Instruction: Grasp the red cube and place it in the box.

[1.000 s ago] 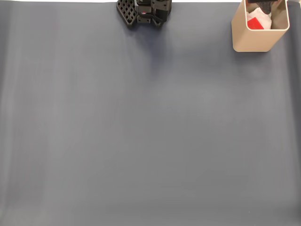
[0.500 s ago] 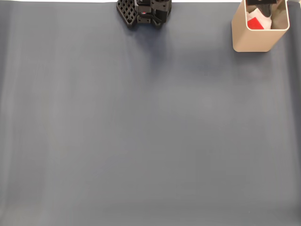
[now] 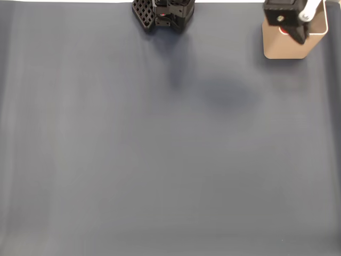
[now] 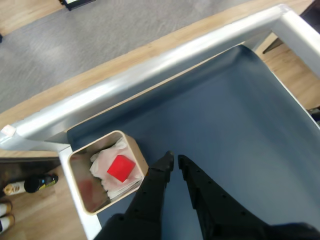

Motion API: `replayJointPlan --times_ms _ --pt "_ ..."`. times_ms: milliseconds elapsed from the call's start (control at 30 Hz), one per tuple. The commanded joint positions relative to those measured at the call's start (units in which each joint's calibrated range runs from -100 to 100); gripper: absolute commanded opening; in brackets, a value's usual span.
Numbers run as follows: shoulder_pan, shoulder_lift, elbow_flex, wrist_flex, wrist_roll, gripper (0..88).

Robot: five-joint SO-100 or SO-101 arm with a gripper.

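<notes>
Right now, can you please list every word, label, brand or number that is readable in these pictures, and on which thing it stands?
No text can be read.
The bottle at the left edge of the wrist view has a label, too small and blurred to read.
The box, the red cube, the white crumpled material under it and the gripper show no writing.
</notes>
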Motion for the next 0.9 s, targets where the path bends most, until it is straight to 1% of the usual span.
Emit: replayJointPlan --times_ms 0,167,500,867 --pt "4.7 -2.6 -0.5 -0.8 0.2 0.3" --pt "12.8 -3.6 0.7 -1.1 0.9 0.3" --pt "28.5 -5.9 7.4 -5.7 1.6 0.3" --pt "38.8 -9.3 14.2 -8.1 1.4 0.3"
